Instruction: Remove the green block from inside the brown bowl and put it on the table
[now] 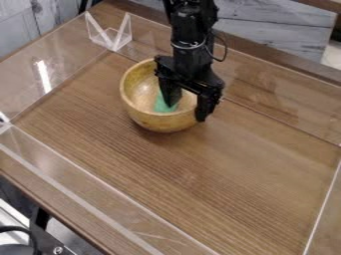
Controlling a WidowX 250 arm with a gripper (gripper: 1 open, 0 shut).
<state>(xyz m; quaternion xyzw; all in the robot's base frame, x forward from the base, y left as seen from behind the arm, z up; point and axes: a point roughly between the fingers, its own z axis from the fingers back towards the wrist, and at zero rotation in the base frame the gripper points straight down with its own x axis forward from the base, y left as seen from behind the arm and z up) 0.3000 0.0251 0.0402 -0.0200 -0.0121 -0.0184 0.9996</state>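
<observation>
Gripper (188, 97), jaws spread, is straddling the bowl (156, 122); green block (166, 103) is lying inside, lift and table (209, 171) placement remaining
</observation>
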